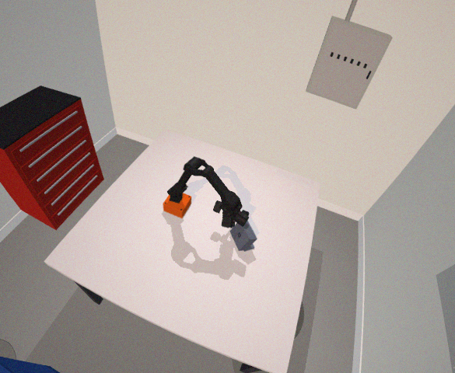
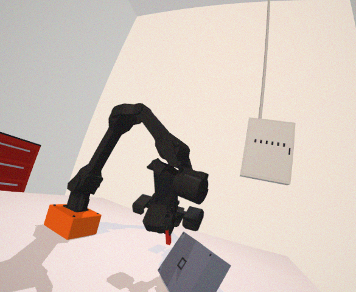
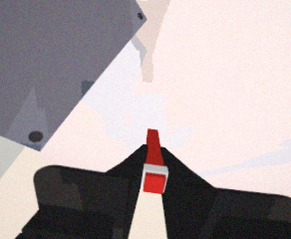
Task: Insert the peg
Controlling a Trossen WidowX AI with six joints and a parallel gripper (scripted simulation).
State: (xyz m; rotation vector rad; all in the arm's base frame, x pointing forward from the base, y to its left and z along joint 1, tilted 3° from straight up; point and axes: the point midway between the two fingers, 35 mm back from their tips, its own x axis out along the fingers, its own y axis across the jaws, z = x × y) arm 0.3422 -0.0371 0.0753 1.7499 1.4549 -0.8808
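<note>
Surface (image 1: 138,277) (image 2: 11,219) (image 3: 245,100), pale and broad, spreads beneath the hand (image 1: 227,222) (image 2: 167,232) (image 3: 154,163). A red cabinet (image 1: 70,132) (image 2: 5,166) with long drawer handles stands well apart from the hand, past the arm's base. The black arm (image 1: 219,180) (image 2: 154,125) arches up from an orange base block (image 1: 171,209) (image 2: 56,218) and down to the hand. On the wall, higher than the hand, hangs a grey box (image 1: 344,81) (image 2: 269,163) marked with a row of small dark slots.

Near the hand sits a blue-grey sloped panel (image 1: 243,235) (image 2: 196,254) (image 3: 51,60), with one dark-edged square hole (image 2: 181,263) in its face. The hand is closed on a slim, flat-sided red peg (image 2: 168,238) (image 3: 153,149). The peg's long axis follows the fingers; its free end points down toward the surface, slightly off vertical in the exterior view, outside the hole. A light band circles it near the upper end.
</note>
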